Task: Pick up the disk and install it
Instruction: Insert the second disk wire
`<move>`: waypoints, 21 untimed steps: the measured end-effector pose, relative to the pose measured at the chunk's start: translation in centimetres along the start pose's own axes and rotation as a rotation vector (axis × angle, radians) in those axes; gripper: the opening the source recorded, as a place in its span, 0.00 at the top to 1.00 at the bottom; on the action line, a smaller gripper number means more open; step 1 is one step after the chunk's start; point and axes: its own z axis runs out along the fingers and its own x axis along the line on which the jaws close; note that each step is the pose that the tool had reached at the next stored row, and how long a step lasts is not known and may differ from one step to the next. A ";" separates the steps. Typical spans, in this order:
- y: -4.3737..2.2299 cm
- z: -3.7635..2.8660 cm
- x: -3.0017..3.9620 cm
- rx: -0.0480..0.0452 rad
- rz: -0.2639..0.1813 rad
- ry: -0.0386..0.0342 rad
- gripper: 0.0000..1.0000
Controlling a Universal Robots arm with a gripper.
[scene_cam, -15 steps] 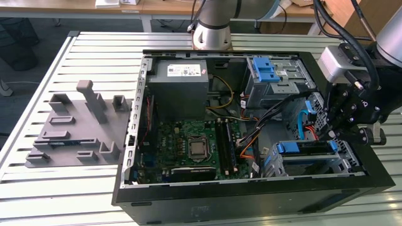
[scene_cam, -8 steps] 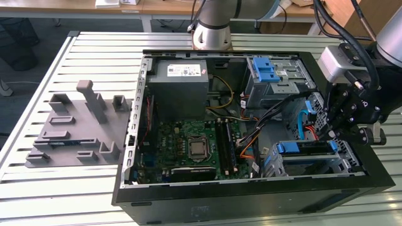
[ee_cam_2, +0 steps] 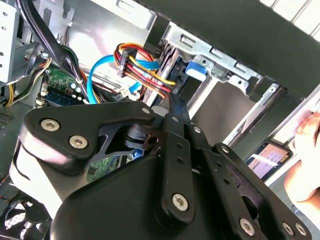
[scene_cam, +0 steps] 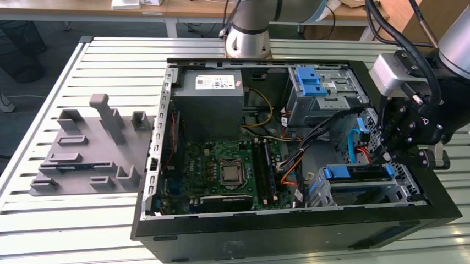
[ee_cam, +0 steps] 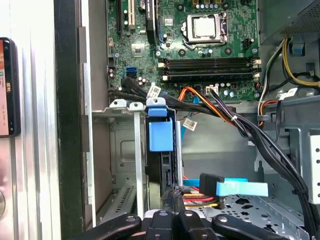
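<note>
The disk sits edge-on in the lower drive cage of the open computer case (scene_cam: 294,234), and its blue carrier (scene_cam: 356,172) shows at the cage mouth. Both wrist views show the blue carrier tab (ee_cam: 160,135) (ee_cam_2: 196,69) standing between the cage's metal rails. My gripper (scene_cam: 389,157) hangs over the case's right side, just above that cage. Its black fingers are shut together, and their tips (ee_cam: 173,194) (ee_cam_2: 174,106) rest against the near end of the disk, among the red, yellow and blue cables.
A grey power supply box (scene_cam: 213,96) and the motherboard (scene_cam: 228,170) fill the case's left half. A second blue-fronted bay (scene_cam: 312,82) sits at the back. A grey fixture plate (scene_cam: 88,148) lies on the exterior view's left. A phone (ee_cam_2: 267,155) and a hand (ee_cam_2: 305,160) are beside the case.
</note>
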 end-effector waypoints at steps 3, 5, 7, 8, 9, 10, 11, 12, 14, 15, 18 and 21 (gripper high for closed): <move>0.49 0.04 0.04 0.0013 0.000 -0.0004 0.89; 0.51 0.04 0.04 0.0015 0.000 -0.0003 0.89; 0.53 -0.15 0.03 0.0016 0.000 0.0001 0.89; 0.54 -0.41 0.03 0.0016 0.000 -0.0001 0.89; 0.55 -0.74 0.04 0.0016 0.000 -0.0002 0.89; 0.56 -1.19 0.03 0.0016 0.000 -0.0001 0.89; 0.57 -1.58 0.02 0.0016 0.000 -0.0003 0.89; 0.59 -1.93 0.01 0.0016 0.000 -0.0002 0.89; 0.80 -2.29 0.03 0.0016 0.000 -0.0002 0.89; 1.05 -2.35 0.04 0.0016 0.000 -0.0004 0.89; 2.15 -2.45 0.11 0.0020 0.000 -0.0003 0.89; 2.52 -3.06 0.03 0.0021 0.000 -0.0003 0.89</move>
